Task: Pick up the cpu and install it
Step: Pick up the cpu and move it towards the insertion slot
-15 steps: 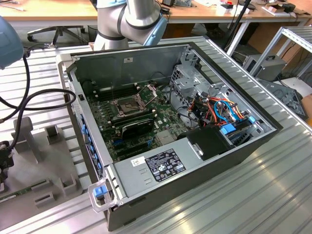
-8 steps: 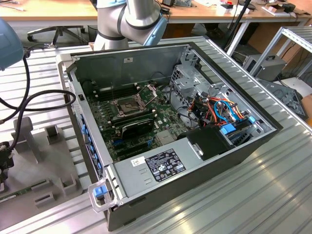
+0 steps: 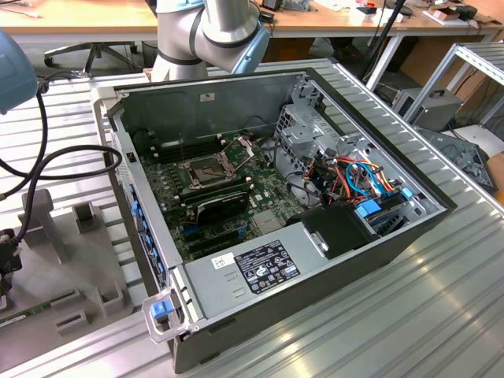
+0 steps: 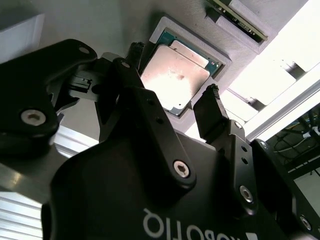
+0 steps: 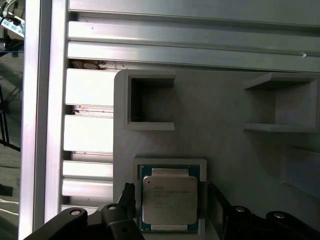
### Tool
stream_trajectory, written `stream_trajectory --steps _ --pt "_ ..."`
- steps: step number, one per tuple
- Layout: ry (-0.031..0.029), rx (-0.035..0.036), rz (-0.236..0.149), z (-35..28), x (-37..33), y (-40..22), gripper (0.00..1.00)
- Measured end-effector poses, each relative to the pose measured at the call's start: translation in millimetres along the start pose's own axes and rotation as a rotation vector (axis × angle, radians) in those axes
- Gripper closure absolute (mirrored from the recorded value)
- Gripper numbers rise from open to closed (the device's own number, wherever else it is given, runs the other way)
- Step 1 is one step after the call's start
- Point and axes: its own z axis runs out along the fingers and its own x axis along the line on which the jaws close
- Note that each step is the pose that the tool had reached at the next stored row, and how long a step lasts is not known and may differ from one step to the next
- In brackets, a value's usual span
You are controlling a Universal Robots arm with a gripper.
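Slatted bench (image 3: 441, 315) is bearing the case (image 3: 205, 110); we are seeing the claw (image 5: 170, 192) gaping astride the cpu (image 5: 169, 200) in its tray (image 5: 225, 110), ungrasped; socket (image 3: 206, 169) at case's ten o'clock is waiting.

The cpu (image 5: 169, 200) in fixture (image 5: 225, 150) recess, jaws on either side

We see the gripper's (image 4: 174, 69) spread fingers (image 4: 212, 110) on either side of the cpu (image 4: 175, 77), with the grey nest rim (image 5: 170, 161) crowding them. At the exterior view's centre the socket (image 3: 206, 169) is open from above. The case walls (image 3: 205, 98) hem it in, as do the cables (image 3: 354, 177) toward the exterior view's right.
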Motion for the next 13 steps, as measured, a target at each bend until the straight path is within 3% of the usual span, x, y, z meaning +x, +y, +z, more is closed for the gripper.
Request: stream_trajectory --steps 6,8,9,13 --pt "0.0 0.0 0.0 0.0 0.0 0.0 0.31" --pt "0.0 0.0 0.0 0.0 0.1 0.0 0.33" --pt "0.0 0.0 0.0 0.0 0.1 0.0 0.4" --pt "0.0 0.0 0.0 0.0 0.1 0.0 0.4"
